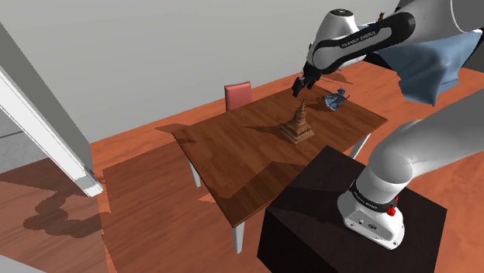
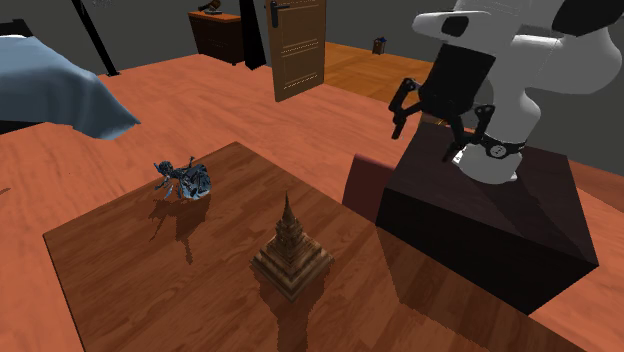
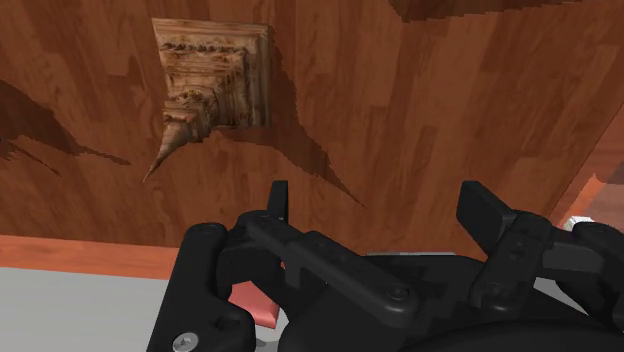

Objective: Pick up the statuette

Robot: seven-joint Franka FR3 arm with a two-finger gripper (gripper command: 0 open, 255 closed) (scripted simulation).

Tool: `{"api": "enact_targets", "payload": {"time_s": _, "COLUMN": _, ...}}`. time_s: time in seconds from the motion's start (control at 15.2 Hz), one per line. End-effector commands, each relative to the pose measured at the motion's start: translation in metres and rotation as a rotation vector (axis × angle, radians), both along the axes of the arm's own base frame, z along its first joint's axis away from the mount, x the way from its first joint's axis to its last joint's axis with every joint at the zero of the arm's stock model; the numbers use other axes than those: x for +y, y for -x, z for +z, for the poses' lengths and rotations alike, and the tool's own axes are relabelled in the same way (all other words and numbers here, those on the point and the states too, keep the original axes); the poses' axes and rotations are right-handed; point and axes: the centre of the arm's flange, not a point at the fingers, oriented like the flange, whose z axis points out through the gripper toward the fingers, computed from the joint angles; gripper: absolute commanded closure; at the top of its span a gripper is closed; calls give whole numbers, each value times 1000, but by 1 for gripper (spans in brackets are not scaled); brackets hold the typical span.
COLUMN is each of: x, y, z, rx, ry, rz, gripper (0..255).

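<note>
The statuette (image 3: pixel 212 75) is showing rough, carved, pale-brown wood grain. The table (image 3: pixel 430 110) is gleaming as smooth, reddish polished wood, while the gripper (image 3: pixel 381 202) is looking matt black.

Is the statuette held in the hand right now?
No, the open hand hangs in the air, well apart from the statuette standing on the table.
</note>
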Motion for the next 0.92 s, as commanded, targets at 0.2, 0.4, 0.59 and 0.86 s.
{"api": "enact_targets", "payload": {"time_s": 0.2, "x": -41, "y": -17, "z": -43, "rx": -17, "ry": 23, "rz": -31, "gripper": 0}}
{"api": "enact_targets", "payload": {"time_s": 0.4, "x": -67, "y": -26, "z": -69, "rx": -26, "ry": 35, "rz": -49, "gripper": 0}}
{"api": "enact_targets", "payload": {"time_s": 0.59, "x": -93, "y": -36, "z": -95, "rx": -35, "ry": 48, "rz": -67, "gripper": 0}}
{"api": "enact_targets", "payload": {"time_s": 0.86, "x": -129, "y": -48, "z": -129, "rx": -48, "ry": 65, "rz": -92, "gripper": 0}}
